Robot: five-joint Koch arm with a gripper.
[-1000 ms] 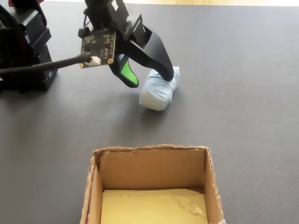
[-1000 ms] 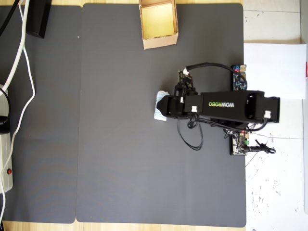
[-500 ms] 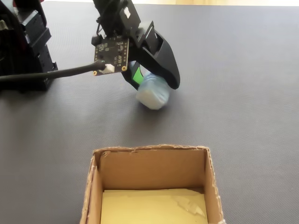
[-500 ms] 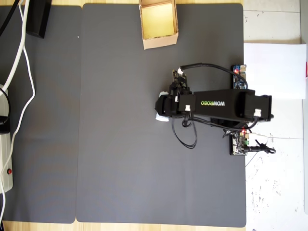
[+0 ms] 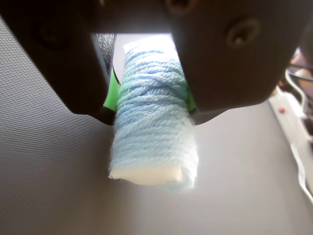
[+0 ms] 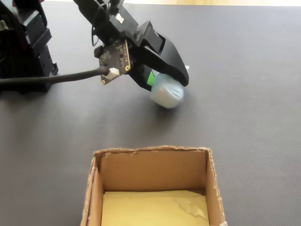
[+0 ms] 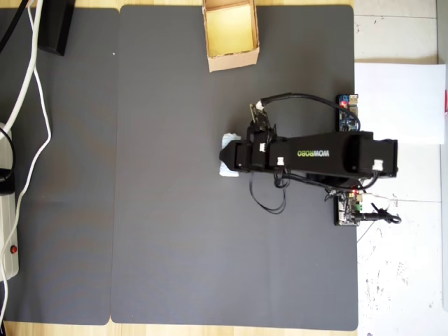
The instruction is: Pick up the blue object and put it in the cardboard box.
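The arm [image 7: 329, 155] bears white lettering "WOWROBO" (upside down in the overhead view).

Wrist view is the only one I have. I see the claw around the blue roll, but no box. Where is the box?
Observer: In the overhead view the cardboard box sits at the mat's top edge, away from the claw.
Operator: Is the box empty?
Observer: Yes, the fixed view shows only its yellowish floor; point on its wall.
Operator: Is the blue roll lifted?
Observer: I cannot tell; in the fixed view the blue roll is gripped low over the mat.
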